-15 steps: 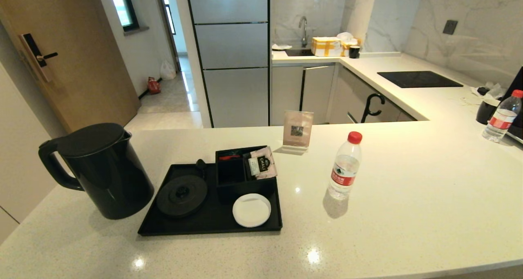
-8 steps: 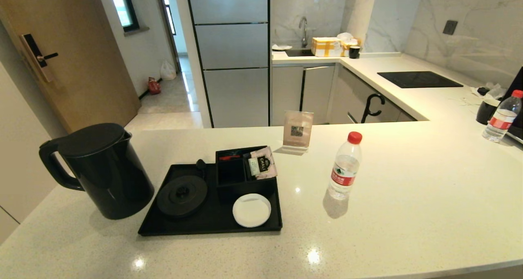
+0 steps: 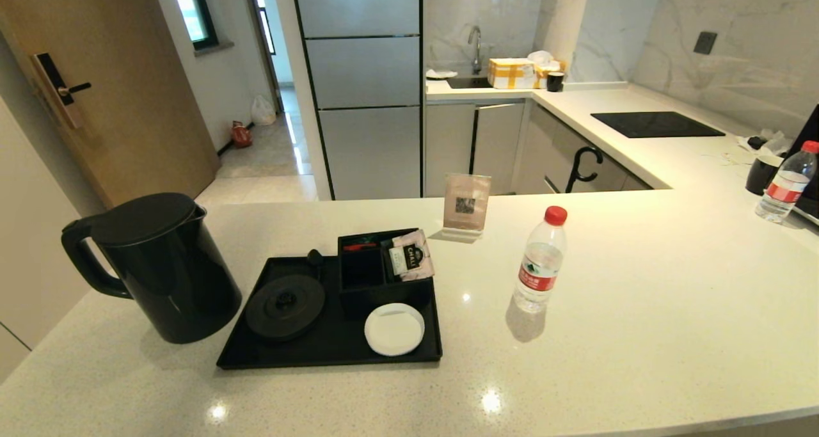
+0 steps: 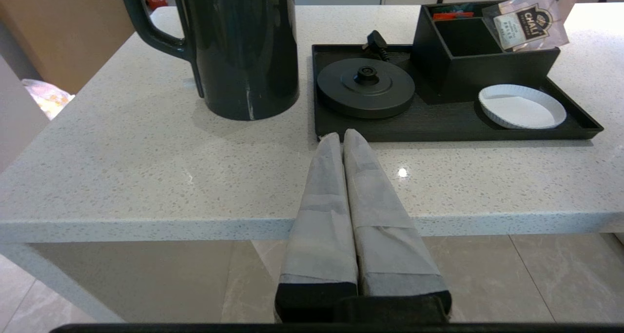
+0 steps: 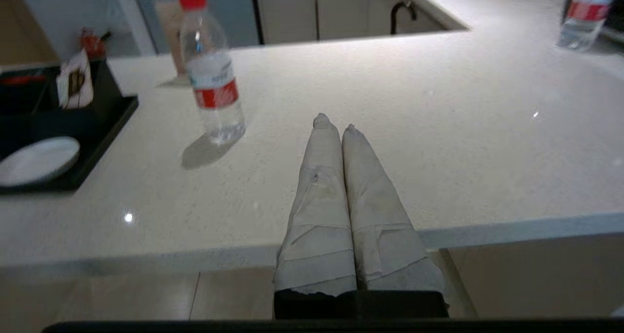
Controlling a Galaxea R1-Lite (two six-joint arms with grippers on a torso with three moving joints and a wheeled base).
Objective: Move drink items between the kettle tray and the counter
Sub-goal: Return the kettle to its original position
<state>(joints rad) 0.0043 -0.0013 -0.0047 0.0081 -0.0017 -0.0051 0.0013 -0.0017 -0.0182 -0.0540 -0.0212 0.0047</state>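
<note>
Black and matte, the kettle [image 3: 153, 267] stands upright on the counter [image 3: 640, 309], off its tray [image 3: 333, 354] and just beside the tray's left rim, its loop handle pointing away from the tray. On the tray sit the round kettle base [image 3: 285, 307], a compartment box [image 3: 377, 277] with a pale sachet [image 3: 409, 256] leaning in it, and a white coaster [image 3: 394, 329] at the near right corner. The water bottle [image 3: 540, 261] with the red cap stands upright on the counter to the right of the tray, clearly apart from it. Behind the tray a small card stand [image 3: 466, 205] rests on the counter. Farther right stand a second bottle [image 3: 786, 182] and a black mug [image 3: 761, 173]. The left end effector [image 4: 342, 137] is held at the counter's near edge in front of the tray, its wrapped fingers pressed together and gripping nothing. The right end effector [image 5: 335, 123] sits at the near edge too, right of the water bottle, fingers likewise together and empty.
</note>
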